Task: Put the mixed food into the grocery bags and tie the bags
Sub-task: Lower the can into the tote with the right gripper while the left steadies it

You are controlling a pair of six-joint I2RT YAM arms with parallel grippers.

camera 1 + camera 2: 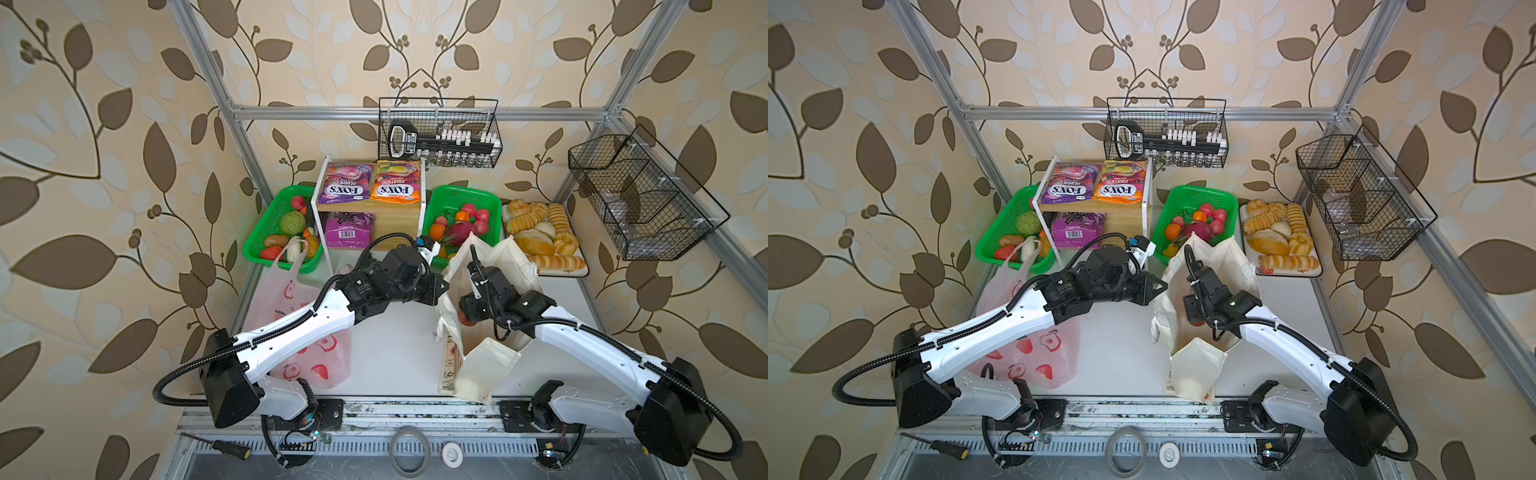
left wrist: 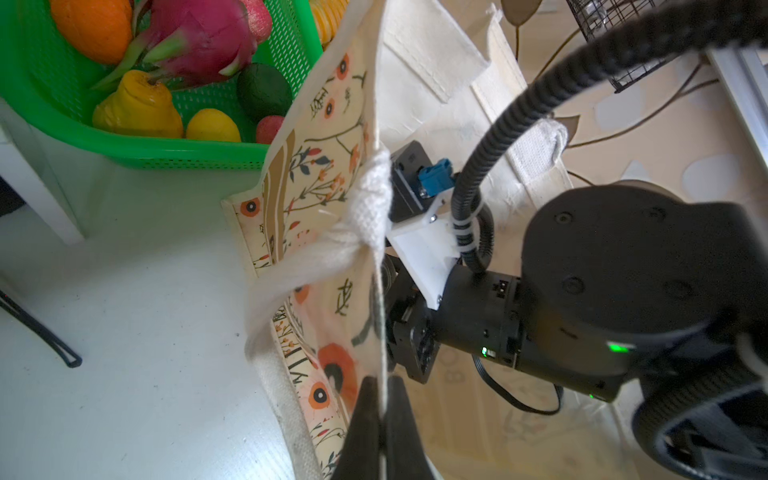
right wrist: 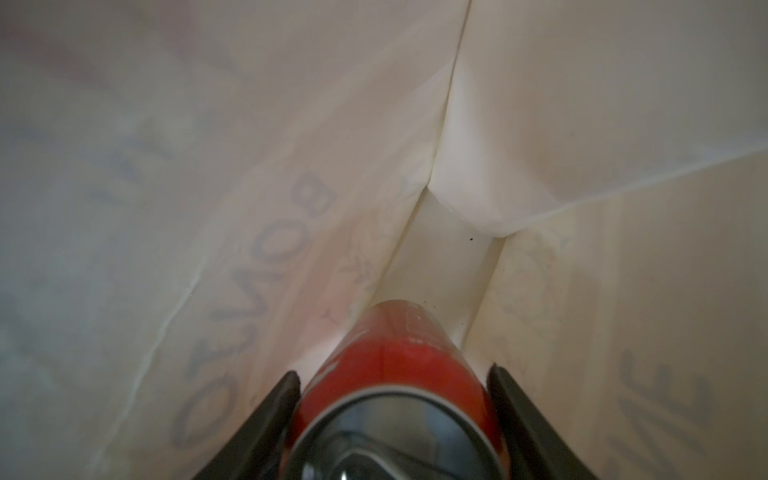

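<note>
L pincer (image 2: 382, 380) pressed shut on top edge of cream canvas tote (image 2: 332, 166); thin cloth pinched flat between the 2 black fingers (image 2: 365, 415); in both top views, same pincer (image 1: 442, 286) at tote's left rim, holding that side up.

R pincer (image 3: 393, 372) down inside the tote, pointing at the bottom; clamped on red cola can (image 3: 395, 353), one black finger on each side of it, can right in the middle; silver top of can nearest the cam, red body pointing down into the bag; can't tell if can touches tote floor; bit of red (image 1: 465, 319) seen under R wrist in a top view.

Tote stands open on white table (image 1: 395, 353), mouth up, just in front of green basket (image 1: 461, 199); in that basket: pink dragon fruit (image 2: 199, 37), orange (image 2: 93, 25), yellow pear-like fruit (image 2: 137, 108), all close together, well apart from both pincers.

Pink plastic bag (image 1: 282, 303) flat on table under L arm, far from L pincer tip.

Orange FOX'S packet (image 1: 395, 183) on top of wooden shelf (image 1: 399, 226); magenta barcoded packet (image 1: 348, 232) on shelf's lower level; both at back, not near any pincer.
</note>
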